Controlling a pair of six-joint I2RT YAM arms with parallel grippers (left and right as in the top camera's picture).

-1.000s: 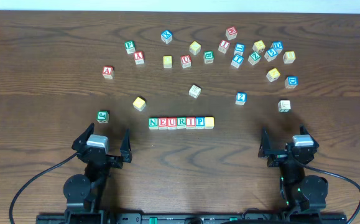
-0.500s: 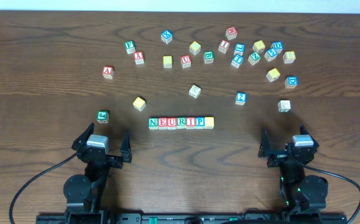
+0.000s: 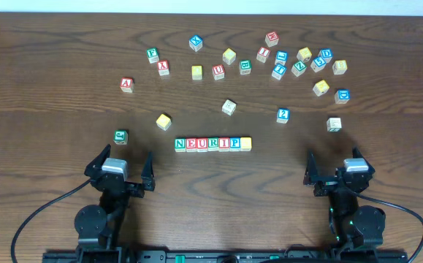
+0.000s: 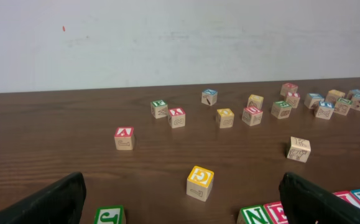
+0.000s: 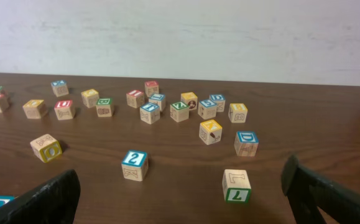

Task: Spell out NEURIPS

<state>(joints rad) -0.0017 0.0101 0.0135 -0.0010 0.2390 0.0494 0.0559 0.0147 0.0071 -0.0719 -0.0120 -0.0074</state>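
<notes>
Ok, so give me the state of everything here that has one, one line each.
left tool: open, empty
right tool: open, empty
letter row: seven cubes touching in a straight line, reading N E U R I P
yellow-faced cube: last in the row, letter too small to read
green J cube: loose, apart from the row
scattered cubes: loose on the far side, none stacked

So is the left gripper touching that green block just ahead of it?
Apart. The overhead view shows bare wood between the left gripper and the green block; its jaws stand open.
</notes>
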